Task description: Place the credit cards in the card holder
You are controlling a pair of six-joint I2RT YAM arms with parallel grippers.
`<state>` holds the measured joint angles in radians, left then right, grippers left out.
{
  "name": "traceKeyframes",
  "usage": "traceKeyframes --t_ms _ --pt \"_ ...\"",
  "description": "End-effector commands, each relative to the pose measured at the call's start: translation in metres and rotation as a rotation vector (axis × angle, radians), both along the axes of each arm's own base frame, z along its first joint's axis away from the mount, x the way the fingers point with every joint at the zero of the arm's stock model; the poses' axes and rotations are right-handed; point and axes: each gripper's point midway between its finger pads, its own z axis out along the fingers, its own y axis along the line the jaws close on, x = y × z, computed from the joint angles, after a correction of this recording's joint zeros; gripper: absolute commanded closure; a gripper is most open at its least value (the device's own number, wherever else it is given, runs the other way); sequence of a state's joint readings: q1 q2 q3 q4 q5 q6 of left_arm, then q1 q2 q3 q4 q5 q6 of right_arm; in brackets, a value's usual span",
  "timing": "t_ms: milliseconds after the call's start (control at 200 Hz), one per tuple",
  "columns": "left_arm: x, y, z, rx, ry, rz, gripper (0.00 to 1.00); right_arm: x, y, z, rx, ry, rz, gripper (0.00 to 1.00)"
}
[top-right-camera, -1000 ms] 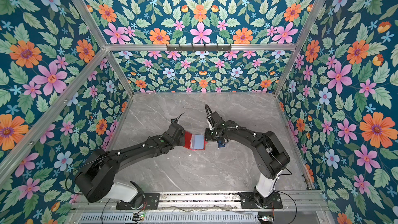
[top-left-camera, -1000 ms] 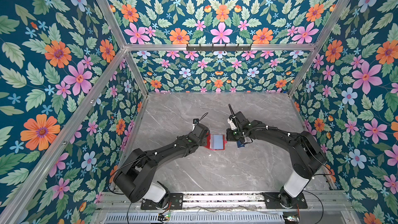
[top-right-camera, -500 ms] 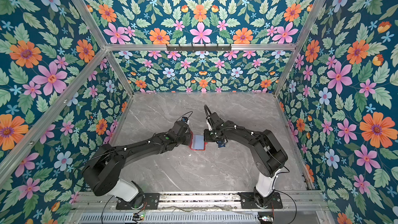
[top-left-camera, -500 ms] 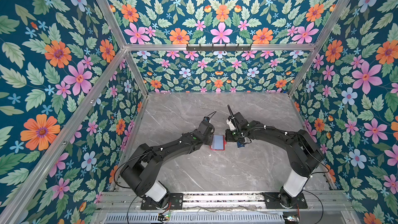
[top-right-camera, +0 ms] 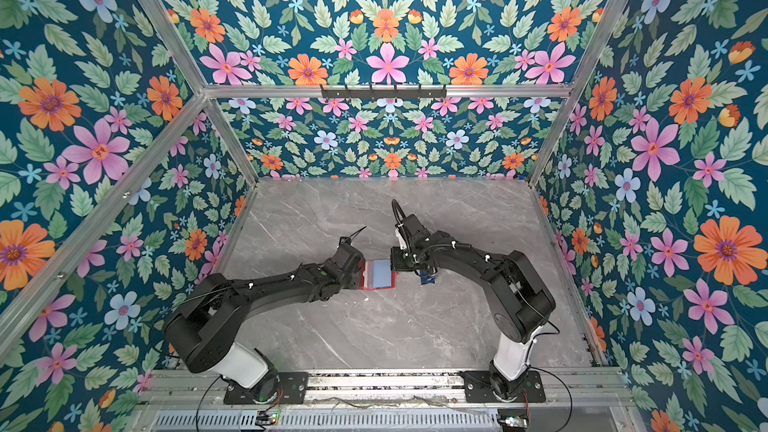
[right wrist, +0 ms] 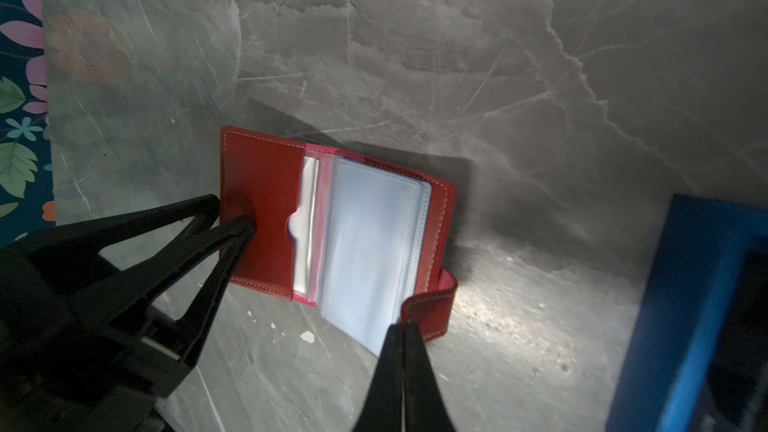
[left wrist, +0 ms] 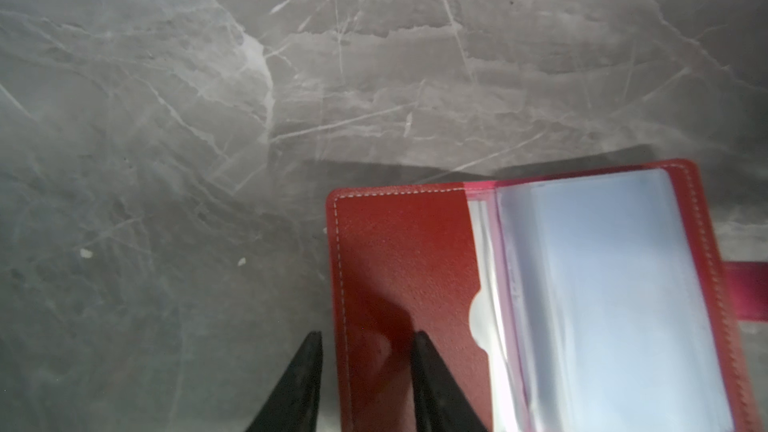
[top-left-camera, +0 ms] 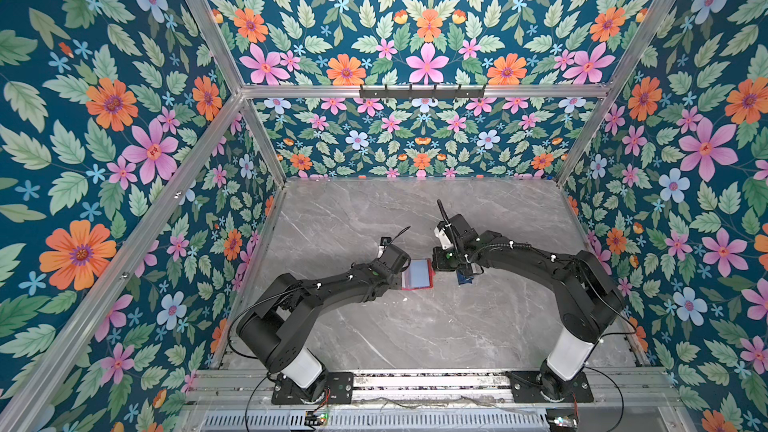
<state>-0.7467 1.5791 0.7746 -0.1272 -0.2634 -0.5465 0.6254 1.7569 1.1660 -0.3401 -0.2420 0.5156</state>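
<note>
— Card holder (top-left-camera: pixel 417 274): where is it?
— Flat on the grey bench (top-left-camera: pixel 415 326), between the two arms, open like a book.
— What does it look like?
— Red, with white stitches round the edge and pale see-through sleeves inside.
— And the left end effector (right wrist: pixel 228 214)?
— Its jaws are apart. One tip rests on the bare red cover.
— The right end effector (right wrist: pixel 401 328)?
— Squeezed tight on the snap tab (right wrist: pixel 434 299), which curls up. A blue tray (right wrist: pixel 706 305) sits near.

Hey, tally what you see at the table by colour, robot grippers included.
Red: 1, the card holder
Blue: 1, the tray
Black: 2, the left gripper and the right gripper
Inside the tray: too dark to count
Total: 4
</note>
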Motion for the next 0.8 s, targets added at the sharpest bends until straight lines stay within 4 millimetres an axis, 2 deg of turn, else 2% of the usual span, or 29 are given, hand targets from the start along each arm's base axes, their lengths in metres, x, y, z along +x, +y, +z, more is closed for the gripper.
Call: traceKeyframes --t_ms 0,115,320,585,665,795 --pt "0.003 -0.001 0.005 -0.018 -0.015 0.025 0.58 -0.001 0.005 0.009 0.027 -0.004 0.013 1.0" --pt "0.007 -0.004 0.018 -0.032 -0.048 0.012 0.53 -0.001 0.006 0.013 0.038 -0.012 0.013 1.0" --pt "0.012 -0.007 0.036 -0.042 -0.091 -0.011 0.52 -0.001 0.008 0.022 0.057 -0.026 0.017 1.0" --pt "0.012 -0.027 0.071 -0.135 -0.167 -0.131 0.51 0.0 0.011 0.021 0.068 -0.02 0.018 1.0" --pt "0.008 -0.042 0.074 -0.199 -0.161 -0.194 0.51 0.0 0.011 0.019 0.061 -0.017 0.016 1.0" --pt "0.004 -0.063 0.061 -0.3 -0.105 -0.245 0.52 0.0 0.009 0.01 0.042 -0.005 0.011 1.0"
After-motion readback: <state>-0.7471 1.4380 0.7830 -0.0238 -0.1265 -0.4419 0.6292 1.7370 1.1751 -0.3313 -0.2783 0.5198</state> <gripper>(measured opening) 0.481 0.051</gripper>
